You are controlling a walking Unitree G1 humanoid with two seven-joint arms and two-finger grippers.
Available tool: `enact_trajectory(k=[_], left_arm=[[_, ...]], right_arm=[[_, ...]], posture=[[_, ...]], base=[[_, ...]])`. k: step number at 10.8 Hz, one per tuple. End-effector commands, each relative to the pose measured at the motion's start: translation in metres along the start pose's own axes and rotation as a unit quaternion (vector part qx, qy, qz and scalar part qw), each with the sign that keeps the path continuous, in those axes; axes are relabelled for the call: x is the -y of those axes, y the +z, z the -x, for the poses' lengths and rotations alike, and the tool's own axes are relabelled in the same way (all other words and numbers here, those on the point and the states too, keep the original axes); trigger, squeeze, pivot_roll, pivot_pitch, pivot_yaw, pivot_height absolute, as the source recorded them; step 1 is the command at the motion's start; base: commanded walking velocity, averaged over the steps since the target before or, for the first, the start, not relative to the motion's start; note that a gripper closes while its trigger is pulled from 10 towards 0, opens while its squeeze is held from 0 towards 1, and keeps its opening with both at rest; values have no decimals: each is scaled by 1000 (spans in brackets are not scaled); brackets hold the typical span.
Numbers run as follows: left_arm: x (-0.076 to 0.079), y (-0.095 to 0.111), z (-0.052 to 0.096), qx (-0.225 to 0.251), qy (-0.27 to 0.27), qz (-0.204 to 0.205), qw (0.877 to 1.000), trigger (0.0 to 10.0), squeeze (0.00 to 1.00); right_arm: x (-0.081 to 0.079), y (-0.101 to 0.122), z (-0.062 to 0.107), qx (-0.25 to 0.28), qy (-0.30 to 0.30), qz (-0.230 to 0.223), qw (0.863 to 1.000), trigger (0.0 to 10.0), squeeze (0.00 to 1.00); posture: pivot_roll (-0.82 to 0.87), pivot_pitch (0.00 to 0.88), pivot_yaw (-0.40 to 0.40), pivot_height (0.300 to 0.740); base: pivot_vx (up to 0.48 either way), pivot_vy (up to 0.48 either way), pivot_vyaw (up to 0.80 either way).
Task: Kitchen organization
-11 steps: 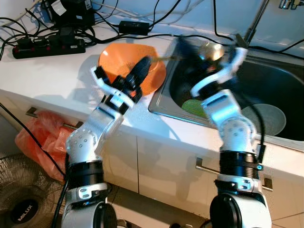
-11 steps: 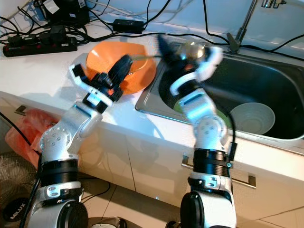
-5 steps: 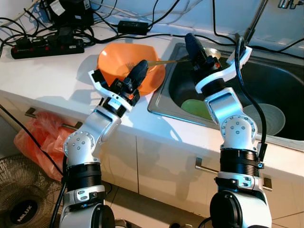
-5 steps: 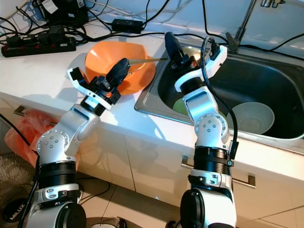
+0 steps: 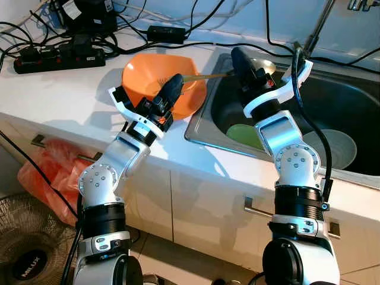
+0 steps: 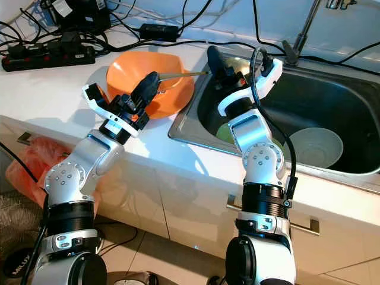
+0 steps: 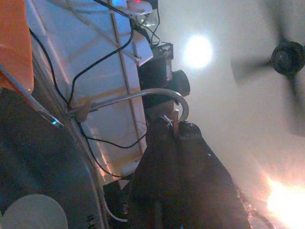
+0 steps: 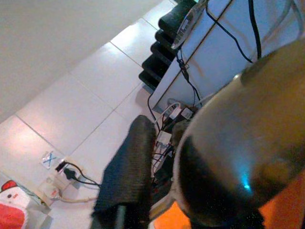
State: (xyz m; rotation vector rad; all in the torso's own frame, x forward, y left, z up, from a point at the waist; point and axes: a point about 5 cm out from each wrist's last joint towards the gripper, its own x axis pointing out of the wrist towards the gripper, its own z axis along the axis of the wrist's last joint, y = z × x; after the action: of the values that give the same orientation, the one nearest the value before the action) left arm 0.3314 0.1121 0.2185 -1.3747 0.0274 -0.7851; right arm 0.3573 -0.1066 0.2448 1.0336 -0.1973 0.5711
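Note:
A brass-coloured ladle lies level between my two grippers, above the gap between an orange bowl (image 5: 145,74) and the sink (image 5: 202,127). Its round cup (image 5: 265,64) sits close to my right wrist and looms large in the right wrist view (image 8: 238,143). My right gripper (image 5: 237,57) is shut on the thin handle (image 5: 208,75) near the cup. My left gripper (image 5: 175,83) hovers over the orange bowl, shut on the handle's far end. In the left wrist view a thin tip pokes out between the fingers (image 7: 176,157).
Inside the sink lie a green plate (image 5: 243,133) and a white bowl (image 5: 338,148), with the faucet (image 5: 317,27) behind. A power strip (image 5: 59,59) and tangled cables crowd the back of the white counter. An orange bag (image 5: 47,172) hangs from a cabinet handle and a fan (image 5: 24,261) is on the floor at left.
My right arm barely moved, keeping the ladle's handle across to the left gripper. The left gripper barely moved over the orange bowl and stayed on the handle end.

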Motion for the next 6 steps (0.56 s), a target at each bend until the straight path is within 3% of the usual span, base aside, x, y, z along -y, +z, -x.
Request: enact_trajectory(k=[1, 5, 6], left_arm=[[2, 2, -3, 2, 3, -14, 1000, 0, 0], [-3, 5, -6, 13, 25, -29, 999, 0, 0], [-6, 5, -6, 15, 37, -37, 999, 2706, 0]], right_arm=[[-4, 1, -3, 2, 4, 2, 1000, 0, 0], [-3, -7, -1, -7, -1, -2, 1000, 0, 0], [-2, -6, -1, -5, -4, -1, 1000, 0, 0]], posture=[[137, 67, -10, 740], [136, 65, -4, 740], [137, 66, -4, 740]], base=[[0, 0, 0], [0, 0, 0], [0, 0, 0]])
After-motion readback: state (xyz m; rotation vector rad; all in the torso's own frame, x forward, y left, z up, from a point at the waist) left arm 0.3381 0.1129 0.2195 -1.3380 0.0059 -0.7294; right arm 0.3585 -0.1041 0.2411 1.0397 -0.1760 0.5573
